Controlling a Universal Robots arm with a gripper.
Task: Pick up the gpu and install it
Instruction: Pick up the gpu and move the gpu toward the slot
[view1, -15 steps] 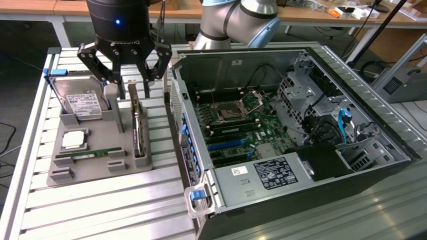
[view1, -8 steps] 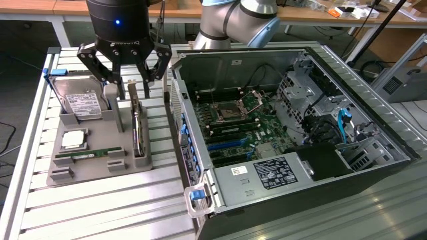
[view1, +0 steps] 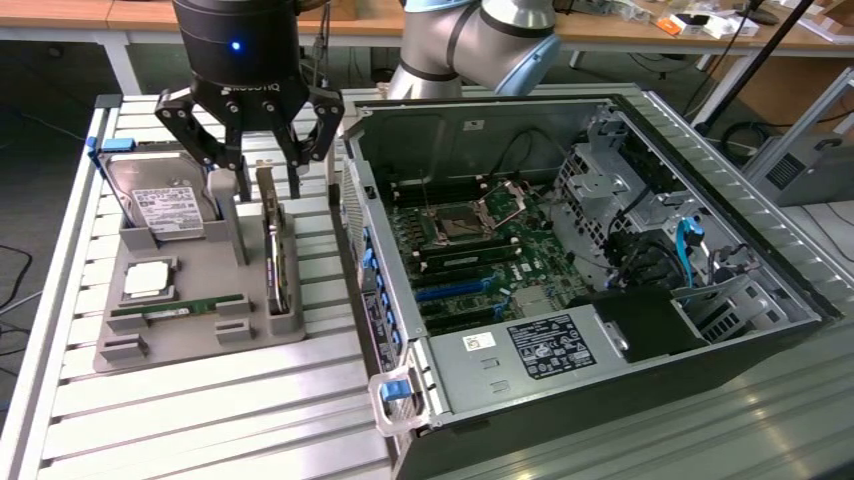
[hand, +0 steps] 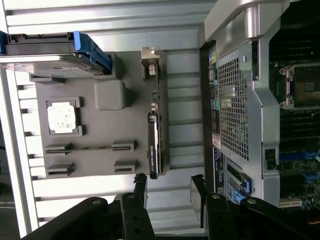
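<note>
The gpu (view1: 275, 250) stands on its long edge in the grey holder (view1: 187, 345), a thin dark card with a silver bracket at its far end. My gripper (view1: 263, 168) hangs open just above that far end, one finger on each side of the card and neither touching it. In the wrist view the gpu (hand: 154, 142) runs lengthwise along the holder (hand: 107, 95), and my gripper (hand: 169, 192) has open jaws that hold nothing. The open computer case (view1: 574, 250) lies at the exterior view's right, its motherboard and blue slots (view1: 447, 290) exposed.
On the same holder sit a silver hard drive (view1: 160, 205), a processor (view1: 147, 280) and a green RAM stick (view1: 180, 308). The case wall (hand: 235, 100) stands close beside the holder. The slatted metal table (view1: 200, 420) carries everything.
</note>
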